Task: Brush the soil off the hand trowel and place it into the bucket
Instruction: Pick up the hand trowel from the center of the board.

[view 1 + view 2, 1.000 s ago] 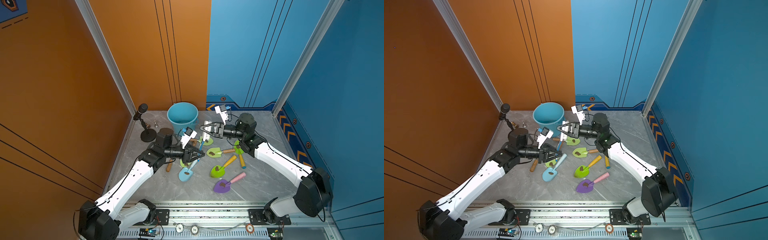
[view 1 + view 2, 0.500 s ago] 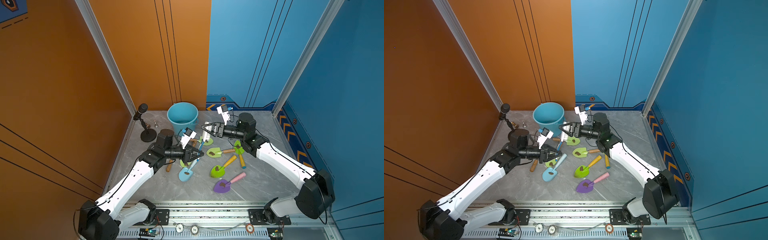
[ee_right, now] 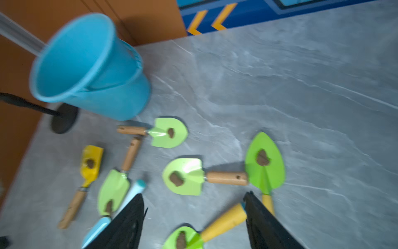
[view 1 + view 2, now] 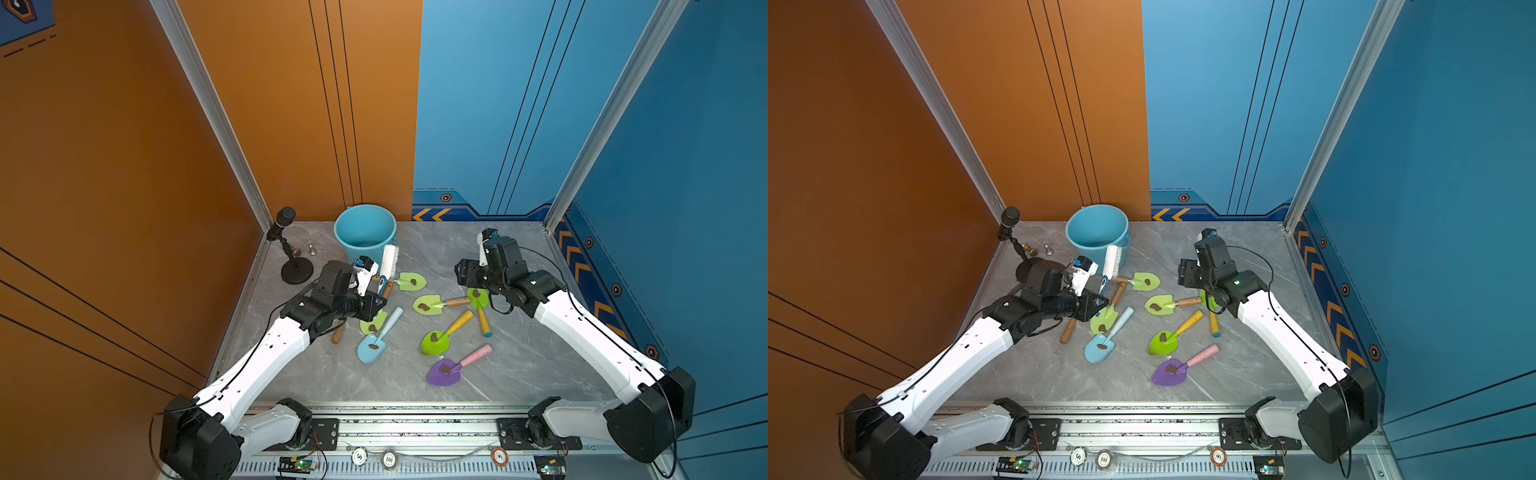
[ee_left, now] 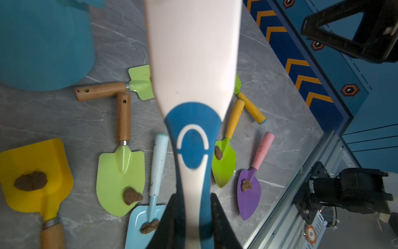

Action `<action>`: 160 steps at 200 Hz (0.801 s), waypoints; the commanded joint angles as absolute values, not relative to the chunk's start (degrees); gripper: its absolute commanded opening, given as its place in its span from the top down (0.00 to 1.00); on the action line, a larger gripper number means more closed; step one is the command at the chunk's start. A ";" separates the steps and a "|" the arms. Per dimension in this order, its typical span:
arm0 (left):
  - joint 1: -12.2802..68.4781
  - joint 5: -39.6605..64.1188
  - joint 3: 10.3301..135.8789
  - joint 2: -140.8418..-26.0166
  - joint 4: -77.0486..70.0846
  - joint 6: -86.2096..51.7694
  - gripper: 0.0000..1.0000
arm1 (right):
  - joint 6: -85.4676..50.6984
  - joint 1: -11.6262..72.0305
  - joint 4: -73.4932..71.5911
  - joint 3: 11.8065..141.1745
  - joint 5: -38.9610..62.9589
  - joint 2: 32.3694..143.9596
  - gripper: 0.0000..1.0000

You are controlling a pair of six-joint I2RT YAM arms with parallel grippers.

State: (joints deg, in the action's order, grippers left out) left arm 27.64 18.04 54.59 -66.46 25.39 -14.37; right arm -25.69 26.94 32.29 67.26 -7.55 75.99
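Eight small garden trowels crowd the grey marbled bench [image 4: 519, 353], each with a dark-brown lump of soil [image 5: 131, 196] on its blade, and that crowding is the main hazard. The right gripper [image 3: 193, 194] hangs with jaws spread and nothing between them. Just ahead of its tips lie the leaf-shaped green trowel with a yellow handle [image 3: 265, 163] and the pale green square-bladed trowel with a wooden handle [image 3: 185, 176], whose handle end touches or nearly touches the leaf blade. The yellow handle of a lime trowel [image 3: 224, 223] shows below, between the jaws. A loosely aimed descent could pinch two handles together, or nudge a neighbour and roll its lump onto the bench. The left gripper [image 5: 193, 215] is clamped on the tail end of the white-and-blue plastic hand brush [image 5: 193, 64]. The brush's bristle head reaches far beyond the fingertips, near the round light-blue plastic bucket [image 4: 365, 249]. Held so far back, the brush may twist in the grip when pressed on a blade, and a wide sweep could knock the bucket, which looks empty of trowels. Both arms reach forward from the front rail, the left forearm nearly level above the trowels nearest the bucket and the right wrist tipped downward. The two grippers are well apart.
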 commanded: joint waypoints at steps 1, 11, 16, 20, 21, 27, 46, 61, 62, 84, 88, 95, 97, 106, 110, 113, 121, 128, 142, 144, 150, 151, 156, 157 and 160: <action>28.69 14.93 56.74 -67.70 28.08 -13.10 1.00 | -23.47 26.57 41.58 63.73 -19.36 79.63 0.27; 28.83 14.87 56.95 -68.07 28.38 -13.01 1.00 | -23.55 26.46 41.68 63.38 -19.53 81.80 0.29; 28.83 14.87 56.95 -68.18 28.47 -13.01 1.00 | -23.51 26.46 41.93 63.33 -19.75 82.93 0.31; 28.90 14.85 57.12 -68.20 28.55 -12.96 1.00 | -23.43 26.46 42.15 63.40 -19.88 83.80 0.32; 28.91 14.85 57.12 -68.25 28.51 -12.94 1.00 | -23.40 26.46 42.21 63.43 -19.91 84.00 0.32; 28.87 14.77 57.09 -68.29 28.65 -12.88 1.00 | -23.38 26.46 42.73 63.59 -20.26 85.16 0.32; 28.99 14.51 57.10 -68.12 28.74 -12.83 1.00 | -22.60 26.20 43.27 63.22 -21.60 87.59 0.34; 29.09 14.48 56.96 -68.01 28.76 -12.83 1.00 | -22.15 25.06 43.81 62.37 -20.94 88.39 0.37; 29.09 14.45 57.00 -67.97 28.80 -12.83 1.00 | -22.19 24.97 43.83 62.26 -20.89 88.41 0.37; 29.16 14.38 57.10 -68.03 28.74 -12.90 1.00 | -21.81 22.86 42.80 59.72 -16.38 87.73 0.39; 29.11 14.35 57.05 -68.03 28.77 -12.91 1.00 | -21.88 22.52 42.53 59.23 -15.54 87.59 0.40; 29.17 14.45 57.18 -68.03 28.74 -12.83 1.00 | -21.95 22.01 42.01 58.46 -14.17 87.49 0.41; 29.18 14.49 57.18 -68.03 28.74 -12.83 1.00 | -21.97 21.87 41.90 58.21 -13.87 87.51 0.41; 29.18 14.55 57.19 -67.95 28.75 -12.91 1.00 | -22.06 21.31 41.06 57.25 -12.15 87.60 0.42; 29.18 14.54 57.17 -67.94 28.79 -12.92 1.00 | -22.13 21.15 40.57 56.74 -11.42 87.69 0.43; 29.18 14.53 57.18 -67.92 28.77 -12.92 1.00 | -22.07 21.05 40.26 56.43 -10.78 87.71 0.43; 29.13 14.50 57.09 -67.85 28.74 -12.92 1.00 | -22.06 20.77 39.39 55.59 -9.23 87.88 0.43; 29.18 14.55 57.08 -67.87 28.74 -12.96 1.00 | -22.21 20.66 38.84 55.05 -8.33 88.05 0.44; 29.18 14.58 57.07 -67.81 28.81 -13.01 1.00 | -22.28 20.57 37.69 54.03 -6.84 88.55 0.44; 29.18 14.63 57.11 -67.84 28.80 -13.01 1.00 | -22.31 20.57 37.59 53.92 -6.68 88.65 0.44; 29.18 14.62 57.10 -67.85 28.79 -13.01 1.00 | -22.47 20.59 37.22 53.66 -6.26 88.81 0.44; 29.18 14.65 57.11 -67.85 28.77 -13.01 1.00 | -22.44 20.58 37.15 53.64 -6.07 88.88 0.44; 29.18 14.67 57.10 -67.85 28.74 -13.02 1.00 | -22.33 20.57 36.74 53.42 -5.30 89.05 0.45; 29.18 14.67 57.11 -67.85 28.74 -13.01 1.00 | -22.37 20.61 36.61 53.38 -5.20 89.09 0.45; 29.14 14.61 57.14 -67.85 28.74 -12.96 1.00 | -22.45 20.66 36.45 53.23 -4.99 89.18 0.45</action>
State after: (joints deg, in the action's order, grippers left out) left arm 28.60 15.09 55.00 -68.38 28.36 -14.35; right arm -22.48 20.86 39.18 54.48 -9.23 88.47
